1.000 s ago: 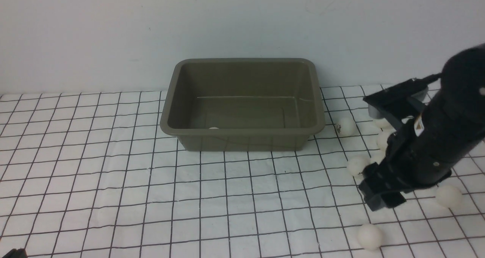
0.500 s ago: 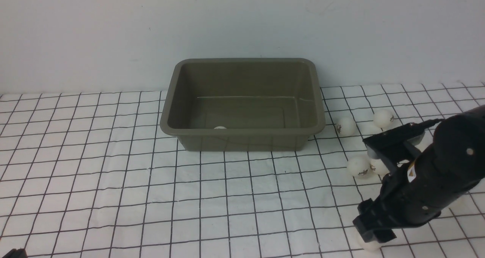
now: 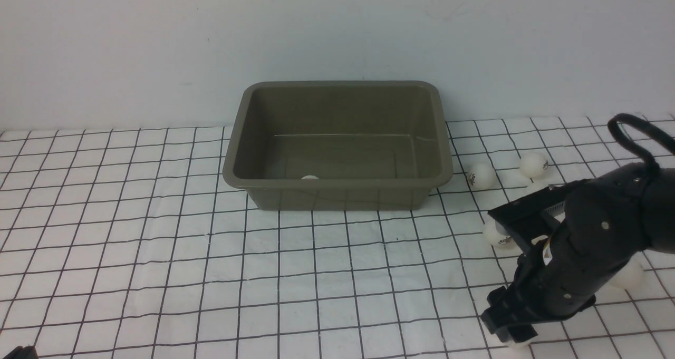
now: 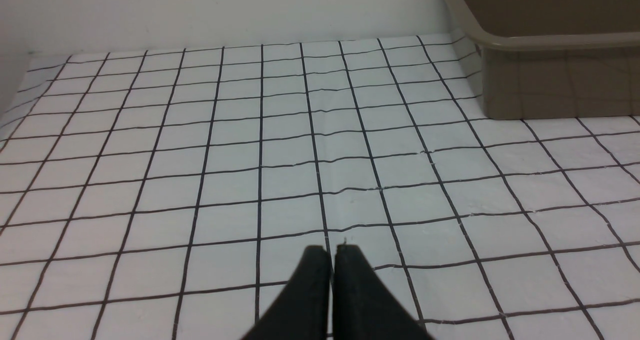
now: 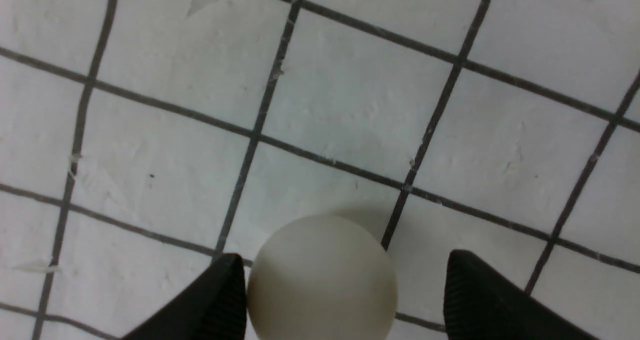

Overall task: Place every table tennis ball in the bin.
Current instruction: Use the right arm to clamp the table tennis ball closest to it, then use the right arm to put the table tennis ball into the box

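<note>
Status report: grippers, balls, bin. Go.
Right gripper open, straddling near ball on the cloth. Left gripper shut, empty. One ball in bin, loose balls on its right. Nothing seen blocking the grasp.

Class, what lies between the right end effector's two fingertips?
A cream table tennis ball on the gridded cloth, close against one fingertip; the right wrist view shows it.

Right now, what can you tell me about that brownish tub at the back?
The bin is a rectangular olive-brown tub, plastic by its look, with rounded corners, a flared rim and sloping walls. It stands upright and open at the far side of the checked cloth. Inside, one white ball shows just above the near rim.
</note>
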Available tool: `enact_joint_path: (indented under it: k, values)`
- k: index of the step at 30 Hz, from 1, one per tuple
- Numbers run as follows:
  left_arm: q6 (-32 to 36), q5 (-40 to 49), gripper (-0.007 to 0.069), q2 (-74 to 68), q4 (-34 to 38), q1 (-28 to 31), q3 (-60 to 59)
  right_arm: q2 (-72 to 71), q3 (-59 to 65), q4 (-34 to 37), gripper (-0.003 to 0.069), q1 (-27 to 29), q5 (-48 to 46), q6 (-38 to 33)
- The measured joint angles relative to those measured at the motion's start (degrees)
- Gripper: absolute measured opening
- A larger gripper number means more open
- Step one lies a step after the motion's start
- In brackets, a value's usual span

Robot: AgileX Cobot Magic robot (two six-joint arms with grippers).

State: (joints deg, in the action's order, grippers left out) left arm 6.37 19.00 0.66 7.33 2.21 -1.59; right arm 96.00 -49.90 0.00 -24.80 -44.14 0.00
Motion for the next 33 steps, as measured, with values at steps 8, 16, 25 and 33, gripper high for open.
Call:
enact_joint_path:
  k: [8, 16, 25, 33]
  values:
    - [0.0, 0.0, -0.0004, 0.0, 0.0, 0.0, 0.0, 3.9, -0.1, 0.0, 0.0421, 0.0, 0.9, 0.0]
    - [0.0, 0.0, -0.0004, 0.0, 0.0, 0.0, 0.0, 3.9, -7.5, 1.6, 0.0361, 0.0, -4.9, -1.4]
    - [0.0, 0.0, -0.0004, 0.0, 0.0, 0.0, 0.0, 4.4, -25.4, 9.7, 0.0361, 0.0, -14.3, -7.1]
    - [0.0, 0.0, -0.0004, 0.0, 0.0, 0.0, 0.0, 15.7, -51.0, 9.2, 0.0361, 0.0, -14.6, -8.7]
